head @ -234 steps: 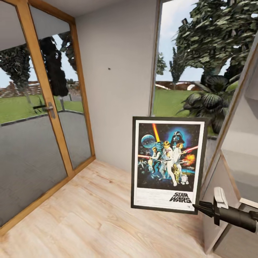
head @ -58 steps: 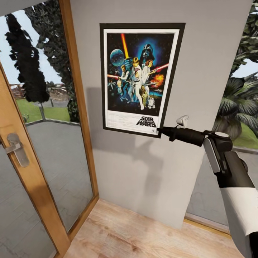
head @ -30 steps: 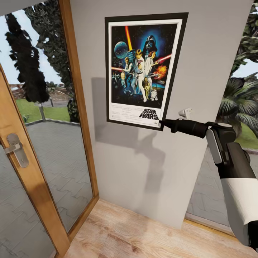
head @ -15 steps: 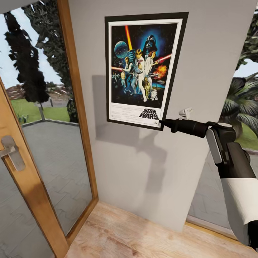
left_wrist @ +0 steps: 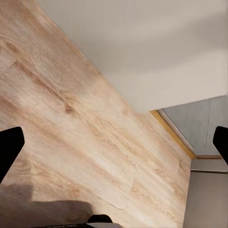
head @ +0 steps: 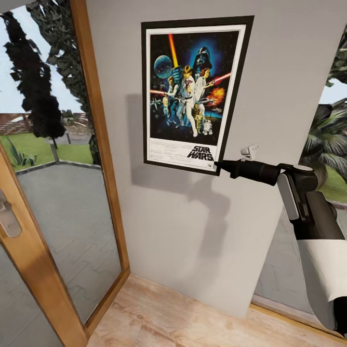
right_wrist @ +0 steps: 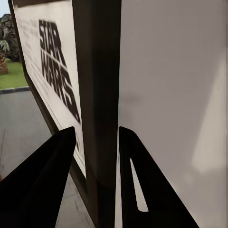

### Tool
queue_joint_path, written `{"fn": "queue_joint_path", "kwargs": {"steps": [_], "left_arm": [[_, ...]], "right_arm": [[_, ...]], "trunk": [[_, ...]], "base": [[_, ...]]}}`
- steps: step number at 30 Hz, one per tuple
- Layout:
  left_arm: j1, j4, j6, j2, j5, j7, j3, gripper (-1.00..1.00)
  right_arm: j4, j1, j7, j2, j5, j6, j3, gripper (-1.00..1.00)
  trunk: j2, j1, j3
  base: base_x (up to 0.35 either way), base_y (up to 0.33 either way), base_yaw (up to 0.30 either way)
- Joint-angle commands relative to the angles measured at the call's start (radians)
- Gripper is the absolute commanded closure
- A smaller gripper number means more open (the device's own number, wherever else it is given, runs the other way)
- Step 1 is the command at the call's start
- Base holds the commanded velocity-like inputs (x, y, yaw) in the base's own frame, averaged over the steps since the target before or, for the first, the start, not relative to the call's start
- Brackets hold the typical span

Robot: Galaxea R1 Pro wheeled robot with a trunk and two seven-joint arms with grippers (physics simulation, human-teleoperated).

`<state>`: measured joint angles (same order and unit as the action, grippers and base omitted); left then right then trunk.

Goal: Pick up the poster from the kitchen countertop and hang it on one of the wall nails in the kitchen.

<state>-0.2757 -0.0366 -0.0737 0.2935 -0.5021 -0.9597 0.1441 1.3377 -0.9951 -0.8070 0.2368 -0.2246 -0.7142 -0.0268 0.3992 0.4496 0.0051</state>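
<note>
Upper centre, the right end effector [head: 218, 165] pinches the poster [head: 194, 91] corner, holding it in front of the wall [head: 193, 231] for hanging.

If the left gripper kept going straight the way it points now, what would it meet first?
Most likely the light wooden plank floor: the left gripper, jaws wide open, looks down along it. The pale grey wall rises just beyond, so depth leaves some doubt which comes first.

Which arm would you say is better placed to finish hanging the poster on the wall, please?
Right: its tool already grips the poster at the lower corner, in front of the wall. The left tool is open, pointing at the floor.
</note>
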Motion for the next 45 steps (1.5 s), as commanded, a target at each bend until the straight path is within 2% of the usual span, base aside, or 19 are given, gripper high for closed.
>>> {"fn": "queue_joint_path", "kwargs": {"steps": [1,45], "left_arm": [[0.0,0.001,-0.008,0.001,0.01,-0.002,0.008,-1.0],[0.0,0.001,-0.008,0.004,0.01,-0.002,0.008,-1.0]], "right_arm": [[0.0,0.0,-0.001,0.001,-0.007,-0.007,-0.001,1.0],[0.004,0.0,-0.003,0.001,-0.007,-0.007,0.001,1.0]], "trunk": [[0.001,0.0,0.0],[0.001,0.0,0.0]], "base": [[0.029,-0.023,0.0],[0.063,-0.033,0.0]]}}
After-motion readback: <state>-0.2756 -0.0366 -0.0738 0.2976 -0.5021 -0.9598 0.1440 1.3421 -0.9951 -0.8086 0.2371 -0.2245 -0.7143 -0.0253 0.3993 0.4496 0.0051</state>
